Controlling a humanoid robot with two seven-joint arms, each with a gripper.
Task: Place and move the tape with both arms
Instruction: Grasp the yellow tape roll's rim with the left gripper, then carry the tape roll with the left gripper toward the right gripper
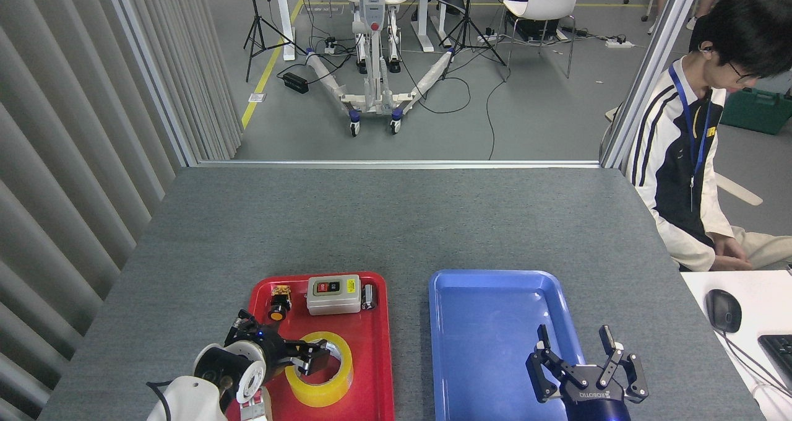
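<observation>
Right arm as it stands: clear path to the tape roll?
Probably not directly. The right pincer hangs open over the blue tray, while the tape roll lies in the red tray with the left pincer already on it, blocking that side.
</observation>
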